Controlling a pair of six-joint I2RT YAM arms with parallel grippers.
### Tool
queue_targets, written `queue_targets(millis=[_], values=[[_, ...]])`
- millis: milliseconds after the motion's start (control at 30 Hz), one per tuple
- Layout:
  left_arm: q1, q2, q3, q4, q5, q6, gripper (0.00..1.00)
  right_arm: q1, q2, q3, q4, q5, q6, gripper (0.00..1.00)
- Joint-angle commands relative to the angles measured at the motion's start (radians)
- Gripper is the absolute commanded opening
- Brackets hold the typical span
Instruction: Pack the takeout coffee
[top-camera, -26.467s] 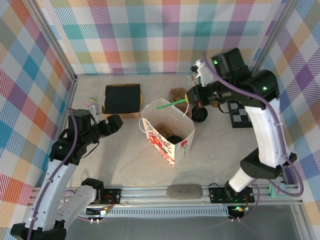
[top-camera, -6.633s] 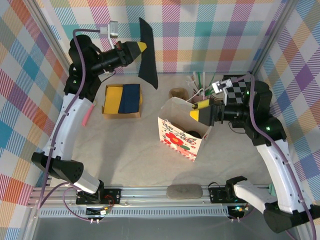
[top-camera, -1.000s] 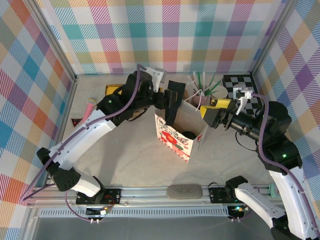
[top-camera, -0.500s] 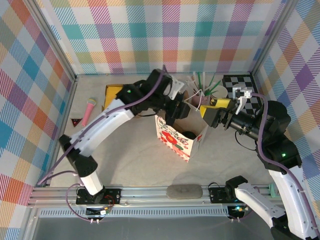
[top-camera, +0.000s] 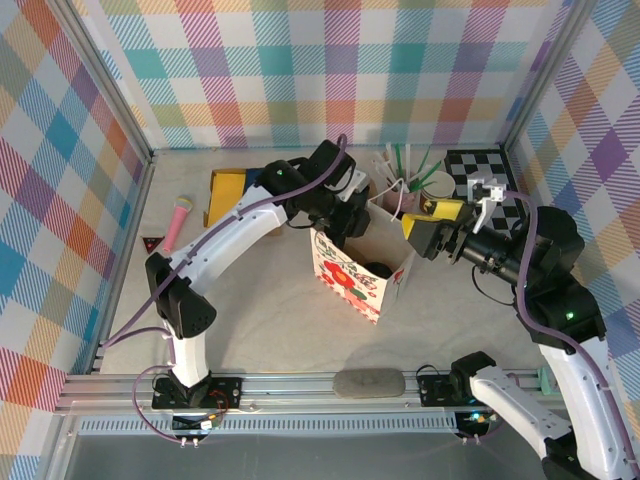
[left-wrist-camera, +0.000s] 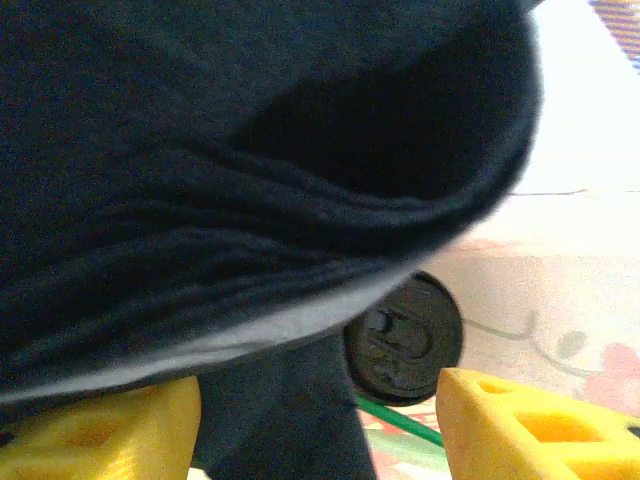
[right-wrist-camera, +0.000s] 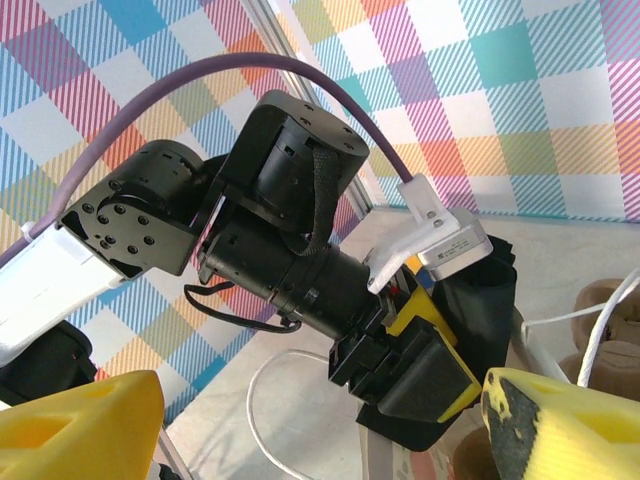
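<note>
Beige tabletop (top-camera: 250, 300) sits boxed in by multicoloured plaid walls (top-camera: 330, 60).

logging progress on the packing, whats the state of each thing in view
paper bag: upright, top open
black cup lid: inside the bag
green straw: lying inside the bag
left gripper: above the bag, grip on napkin unclear
dark napkin: bunched between the left gripper's fingers, over the bag mouth
right gripper: open, at the bag's right rim
straws: standing upright behind the bag
</note>
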Motion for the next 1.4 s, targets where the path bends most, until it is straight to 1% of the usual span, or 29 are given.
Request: queue_targets(millis=[0, 267, 333, 433, 600, 700, 833, 900, 1133, 1267, 1367], values=[[0.003, 0.019, 0.026, -0.062, -0.066, 0.039, 0.63, 0.001, 0.001, -0.011, 0.004, 0.011, -0.019, 0.83], [0.003, -0.017, 0.01, -0.034, -0.005, 0.032, 0.64, 0.001, 0.009, -0.012, 0.004, 0.011, -0.02, 0.83], [0.006, -0.021, 0.008, -0.023, -0.017, 0.036, 0.66, 0.001, 0.013, -0.009, 0.004, 0.008, -0.022, 0.83], [0.015, 0.001, 0.008, -0.023, -0.025, 0.039, 0.66, 0.001, 0.015, -0.008, 0.006, 0.008, -0.022, 0.83], [0.017, 0.038, 0.007, -0.032, -0.098, 0.057, 0.65, 0.002, 0.012, -0.014, 0.003, 0.012, -0.026, 0.83], [0.013, 0.0, -0.028, 0.031, -0.117, 0.059, 0.66, 0.001, 0.008, -0.023, 0.006, 0.012, -0.028, 0.83], [0.012, -0.09, -0.058, 0.11, -0.098, 0.047, 0.69, 0.001, 0.009, -0.026, 0.007, 0.013, -0.028, 0.83], [0.013, -0.132, -0.055, 0.124, -0.094, 0.039, 0.72, 0.001, 0.008, -0.026, 0.003, 0.014, -0.031, 0.83], [0.014, -0.238, -0.008, 0.154, -0.024, -0.001, 0.81, 0.001, 0.008, -0.034, 0.009, 0.011, -0.03, 0.83], [0.014, -0.256, 0.004, 0.16, 0.044, -0.015, 0.84, 0.001, 0.009, -0.038, 0.014, 0.009, -0.027, 0.83], [0.013, -0.247, 0.005, 0.142, 0.051, -0.017, 0.84, 0.001, 0.007, -0.04, 0.014, 0.011, -0.027, 0.83]])
